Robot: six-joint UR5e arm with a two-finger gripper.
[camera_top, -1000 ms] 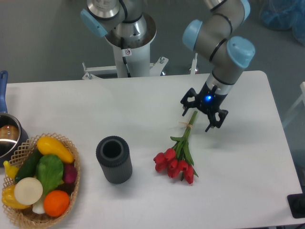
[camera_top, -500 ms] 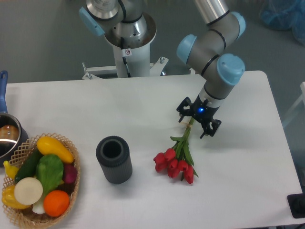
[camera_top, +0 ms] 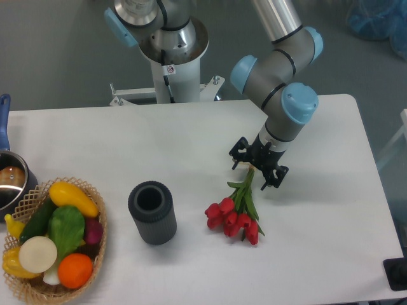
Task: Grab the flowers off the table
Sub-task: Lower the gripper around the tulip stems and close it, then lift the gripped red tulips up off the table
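The flowers (camera_top: 236,213), red tulips on green stems, lie on the white table (camera_top: 191,140) right of centre, heads toward the front and stems pointing up and back. My gripper (camera_top: 254,169) is open and sits low over the upper end of the stems, one finger on each side of them. The stem tips are hidden under the gripper. I cannot tell whether the fingers touch the stems.
A dark grey ribbed cylinder (camera_top: 152,212) stands upright left of the flowers. A wicker basket (camera_top: 95,244) of coloured vegetables sits at the front left corner, with a metal pot (camera_top: 13,181) behind it at the left edge. The arm's base (camera_top: 172,51) is behind the table.
The gripper has moved left and down along the stems, from beside their tips to straddling them. The flowers have not moved.
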